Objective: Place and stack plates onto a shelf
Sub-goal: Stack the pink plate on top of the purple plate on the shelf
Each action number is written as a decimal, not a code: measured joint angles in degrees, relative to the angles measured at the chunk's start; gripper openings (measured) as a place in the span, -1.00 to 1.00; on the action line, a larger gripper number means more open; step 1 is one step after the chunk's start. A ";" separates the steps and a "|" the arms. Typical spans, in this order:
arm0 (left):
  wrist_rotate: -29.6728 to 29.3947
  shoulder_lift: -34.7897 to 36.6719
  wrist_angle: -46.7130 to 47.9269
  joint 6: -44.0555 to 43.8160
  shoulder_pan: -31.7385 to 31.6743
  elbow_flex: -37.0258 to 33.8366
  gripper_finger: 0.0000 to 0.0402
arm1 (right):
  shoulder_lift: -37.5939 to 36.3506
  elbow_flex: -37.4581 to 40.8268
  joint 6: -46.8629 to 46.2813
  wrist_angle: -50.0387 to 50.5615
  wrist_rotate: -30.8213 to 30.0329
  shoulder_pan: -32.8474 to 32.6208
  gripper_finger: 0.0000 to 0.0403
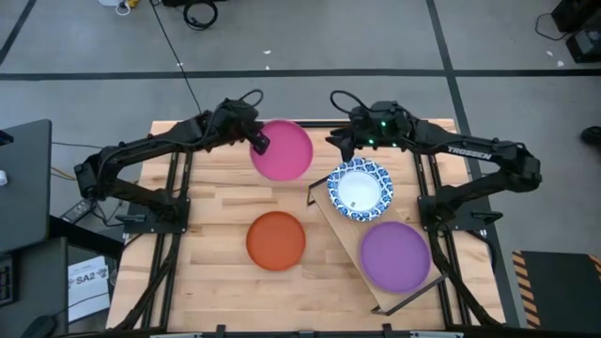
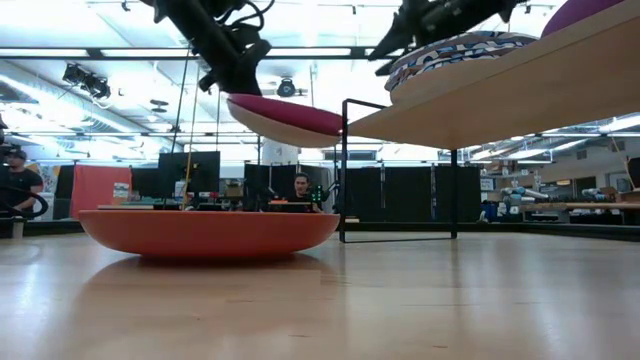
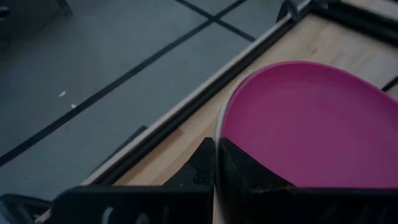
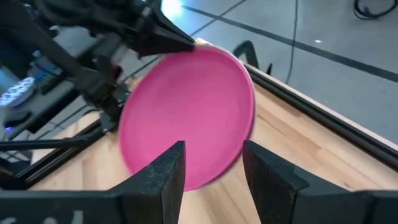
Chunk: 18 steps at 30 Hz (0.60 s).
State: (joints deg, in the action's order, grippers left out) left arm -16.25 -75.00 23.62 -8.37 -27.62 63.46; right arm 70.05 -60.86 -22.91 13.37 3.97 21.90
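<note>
Left tool (image 1: 260,144) is clenched on the rim of the pink plate (image 1: 282,149). Low view shows what overhead can't: that plate hangs tilted in the air, clear of the surface (image 1: 221,202). Right tool (image 1: 346,144) is released, empty, just beyond the blue-and-white plates (image 1: 360,189); its wrist cam faces the pink plate between parted fingers (image 4: 168,168). Shelf (image 1: 349,235) sits skewed on the right w/ blue stack and purple plate (image 1: 395,254). Orange plate (image 1: 276,240) lies mid-surface, open wood around it.
</note>
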 joint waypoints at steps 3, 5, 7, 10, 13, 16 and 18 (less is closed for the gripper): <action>0.03 0.00 -2.10 -0.34 -0.53 0.00 -0.94 | 1.27 0.00 0.00 -0.12 1.12 1.99 -0.18; 0.05 0.00 -3.72 -0.39 -0.58 0.00 -0.94 | 2.12 0.00 -0.03 -0.45 1.93 3.10 -0.18; 0.07 0.00 -5.32 -0.41 -0.58 0.00 -0.94 | 2.92 0.00 -0.05 -1.01 2.77 3.93 -0.18; 0.09 0.00 -7.04 -0.41 -0.56 0.00 -0.94 | 4.08 0.00 -0.05 -2.57 4.71 4.58 -0.18; 0.09 0.00 -7.72 -0.43 -0.56 0.00 -0.94 | 5.33 0.00 -1.28 -3.69 5.92 4.82 -0.18; 0.07 0.00 -7.93 -0.43 -0.56 0.00 -0.94 | 6.55 0.00 -2.39 -4.39 6.85 4.84 -0.18; 0.06 -0.02 -8.10 -0.58 -0.56 0.00 -0.94 | 7.21 0.00 -2.43 -4.54 7.05 4.84 -0.18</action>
State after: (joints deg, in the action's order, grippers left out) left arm -16.19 -75.02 15.53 -8.94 -28.18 63.46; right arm 77.26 -60.86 -25.34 8.83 11.02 26.74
